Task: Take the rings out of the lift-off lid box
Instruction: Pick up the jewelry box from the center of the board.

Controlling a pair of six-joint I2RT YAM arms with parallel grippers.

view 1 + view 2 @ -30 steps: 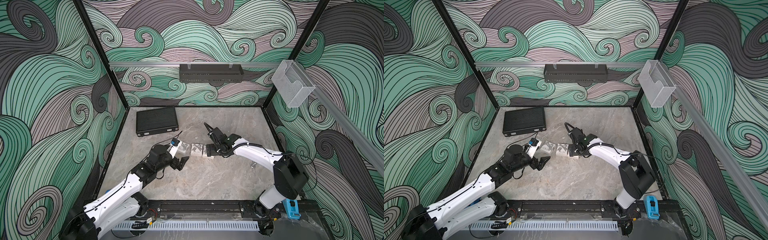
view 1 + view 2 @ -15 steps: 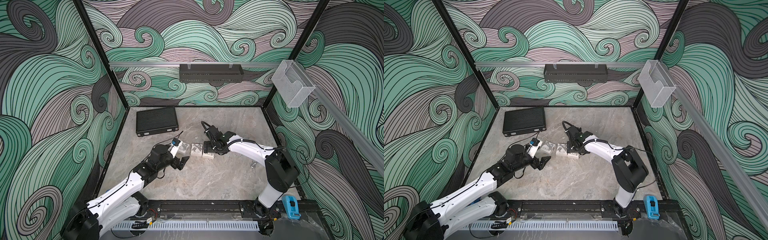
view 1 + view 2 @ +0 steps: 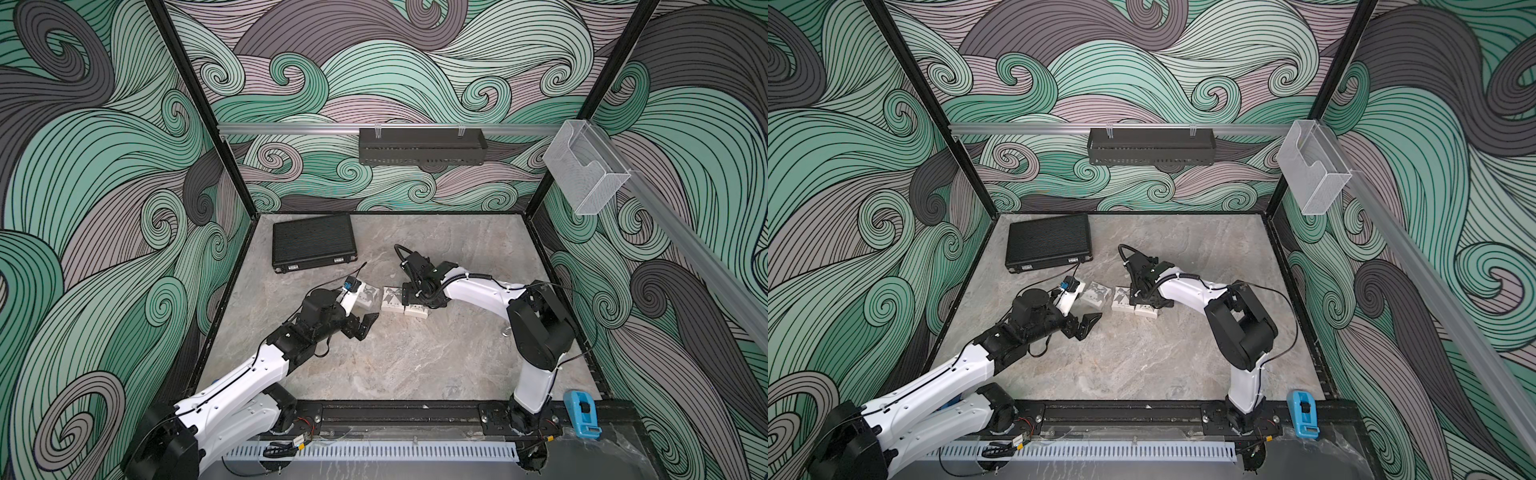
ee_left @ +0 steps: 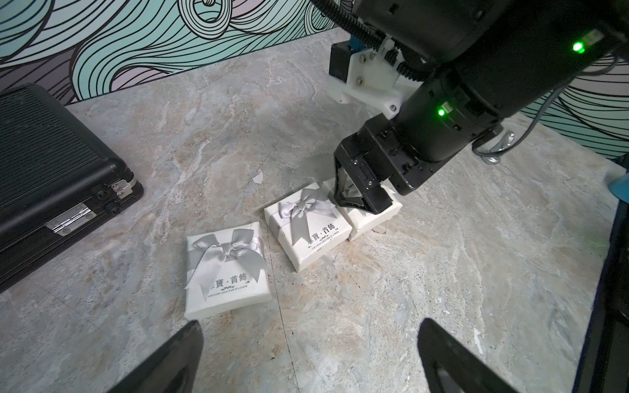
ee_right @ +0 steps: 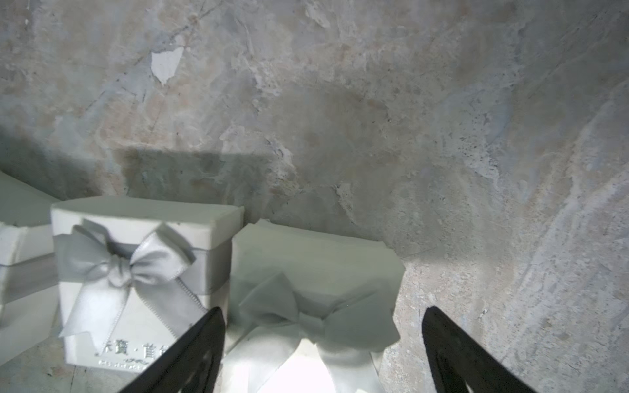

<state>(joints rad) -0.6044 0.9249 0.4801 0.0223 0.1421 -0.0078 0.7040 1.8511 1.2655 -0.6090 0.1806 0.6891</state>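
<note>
Straddling white box (image 5: 316, 258), right gripper (image 5: 323, 309) spread wide, fingers (image 5: 190, 350) either side, contact unclear. Box square, closed, satin bow (image 5: 316, 320), on table (image 3: 415, 365), touching middle box (image 4: 308, 231) of three. Left gripper (image 4: 310, 325) spread, empty. Contents hidden inside; bow shadowed.

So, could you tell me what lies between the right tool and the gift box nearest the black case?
Another white bowed box, shown in the left wrist view.

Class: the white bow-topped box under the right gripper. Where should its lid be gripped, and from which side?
Grip the lid by two opposite side walls, from straight above: they are flat and upright, and the bow covers the top. The middle box hugs one wall, so probably the free pair.
</note>
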